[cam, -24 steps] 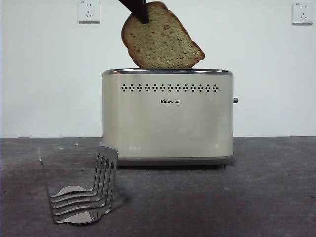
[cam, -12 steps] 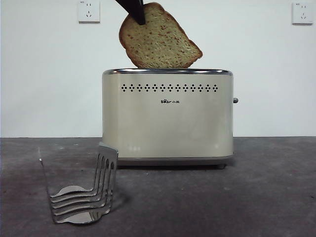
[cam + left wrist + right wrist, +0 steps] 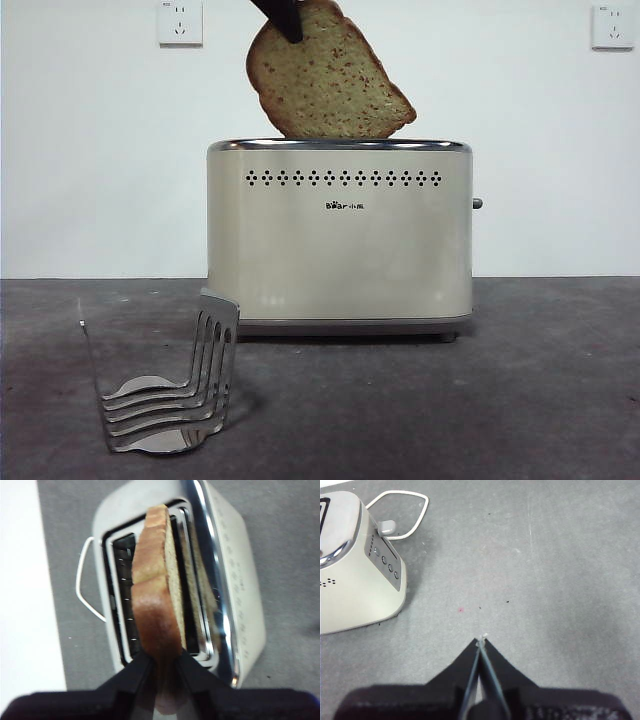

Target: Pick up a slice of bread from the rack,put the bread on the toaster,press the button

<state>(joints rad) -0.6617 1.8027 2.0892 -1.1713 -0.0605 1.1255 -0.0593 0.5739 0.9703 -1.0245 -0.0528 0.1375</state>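
- One slice of bread (image 3: pixel 327 82) hangs tilted above the toaster (image 3: pixel 340 240), lower edge at the chrome rim; wrist view puts it over a slot.
- Left gripper (image 3: pixel 163 666): jaws narrow, clamped on the slice's crust.
- Button (image 3: pixel 477 203) juts from the toaster's side edge.
- Rack (image 3: pixel 165 385) stands on the table (image 3: pixel 540 390) near the toaster's front, apart from it.
- Right gripper (image 3: pixel 481 642): jaws together, holding nothing, above bare table beside the toaster.
- Two wall sockets (image 3: pixel 180 22) behind.

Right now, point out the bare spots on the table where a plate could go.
Bare grey table lies in front of the toaster and to its button side, right of the rack. It is crowded above the toaster, where the left hand holds the slice of bread.
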